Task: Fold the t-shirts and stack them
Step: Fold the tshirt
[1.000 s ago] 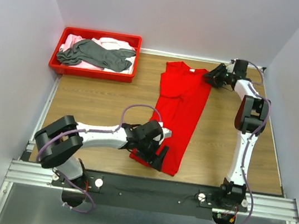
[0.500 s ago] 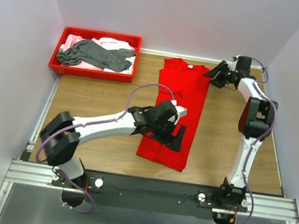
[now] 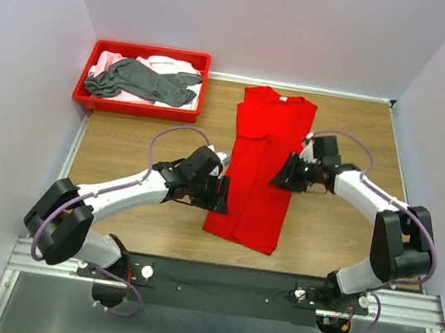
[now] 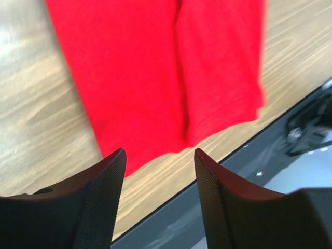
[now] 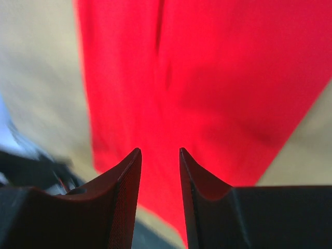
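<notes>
A bright red t-shirt (image 3: 260,168) lies on the wooden table as a long strip folded lengthwise, its collar at the far end. My left gripper (image 3: 221,195) hovers at the strip's left edge near the hem, open, with nothing between its fingers. The left wrist view shows the red t-shirt (image 4: 166,72) beyond the left gripper (image 4: 160,151). My right gripper (image 3: 282,178) is at the strip's right edge about halfway along, its jaws apart by a narrow gap. In the right wrist view the right gripper (image 5: 159,150) is empty above the red t-shirt (image 5: 207,78). A dark grey t-shirt (image 3: 143,81) and pale pink ones (image 3: 108,60) lie crumpled together.
A red plastic tray (image 3: 135,107) at the back left holds the grey and pink shirts. The table's near edge with the metal rail (image 3: 230,283) runs just below the red shirt's hem. White walls close in the table on the left, back and right.
The left gripper has moved off the lower shirt to its left edge and narrowed. The right arm has swung from the collar at the back to the shirt's right edge at mid length.
</notes>
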Robot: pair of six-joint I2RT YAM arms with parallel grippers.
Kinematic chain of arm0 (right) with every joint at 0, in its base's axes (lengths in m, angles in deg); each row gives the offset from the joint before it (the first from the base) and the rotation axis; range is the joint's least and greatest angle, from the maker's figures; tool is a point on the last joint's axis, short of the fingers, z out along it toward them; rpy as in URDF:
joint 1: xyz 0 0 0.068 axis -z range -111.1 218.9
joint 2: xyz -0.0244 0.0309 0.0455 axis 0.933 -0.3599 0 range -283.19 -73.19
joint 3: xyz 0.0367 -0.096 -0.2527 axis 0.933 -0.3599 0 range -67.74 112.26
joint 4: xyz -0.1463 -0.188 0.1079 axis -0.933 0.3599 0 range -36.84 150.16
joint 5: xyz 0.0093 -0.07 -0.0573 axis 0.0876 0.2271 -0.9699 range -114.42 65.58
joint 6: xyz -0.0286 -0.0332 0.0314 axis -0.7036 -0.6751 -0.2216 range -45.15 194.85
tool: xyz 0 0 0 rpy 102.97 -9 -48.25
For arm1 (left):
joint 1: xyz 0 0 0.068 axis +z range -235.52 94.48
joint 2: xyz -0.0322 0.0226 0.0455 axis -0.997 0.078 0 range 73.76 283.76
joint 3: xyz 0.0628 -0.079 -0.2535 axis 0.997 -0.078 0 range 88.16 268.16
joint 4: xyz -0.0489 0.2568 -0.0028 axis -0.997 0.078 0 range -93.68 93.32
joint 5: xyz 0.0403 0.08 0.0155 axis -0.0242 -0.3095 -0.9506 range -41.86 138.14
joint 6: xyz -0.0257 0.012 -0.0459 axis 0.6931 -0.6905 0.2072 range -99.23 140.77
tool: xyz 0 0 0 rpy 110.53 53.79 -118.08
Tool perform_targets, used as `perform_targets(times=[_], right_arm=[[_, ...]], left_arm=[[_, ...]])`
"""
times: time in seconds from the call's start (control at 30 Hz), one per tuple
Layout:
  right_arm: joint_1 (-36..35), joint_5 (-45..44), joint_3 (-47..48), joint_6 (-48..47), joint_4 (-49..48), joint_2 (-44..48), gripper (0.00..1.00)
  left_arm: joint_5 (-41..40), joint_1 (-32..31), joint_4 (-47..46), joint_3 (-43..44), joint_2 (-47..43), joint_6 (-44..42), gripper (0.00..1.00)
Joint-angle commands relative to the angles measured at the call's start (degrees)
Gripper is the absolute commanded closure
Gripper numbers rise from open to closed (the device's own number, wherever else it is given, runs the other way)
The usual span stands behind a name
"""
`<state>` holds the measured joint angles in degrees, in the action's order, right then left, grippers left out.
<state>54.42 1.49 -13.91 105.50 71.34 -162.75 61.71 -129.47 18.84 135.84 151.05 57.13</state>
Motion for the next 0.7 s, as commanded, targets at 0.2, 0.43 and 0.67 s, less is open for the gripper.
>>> perform_targets(times=[0.2, 0.43, 0.67], right_arm=[[-12.4, -4.8, -14.5, 6.2, 4.9, 13.1, 0.59], [-14.8, -5.3, -18.6, 7.3, 5.8, 15.0, 0.60], [-14.7, -4.8, -23.8, 8.5, 6.7, 15.7, 0.60]], left_arm=[[4.4, -0.2, -3.0, -4.0, 3.9, -1.5, 0.66], [6.6, -1.6, -4.1, -6.5, 5.1, -0.2, 0.66], [11.5, -5.4, -7.0, -13.6, 6.9, 2.6, 0.66]])
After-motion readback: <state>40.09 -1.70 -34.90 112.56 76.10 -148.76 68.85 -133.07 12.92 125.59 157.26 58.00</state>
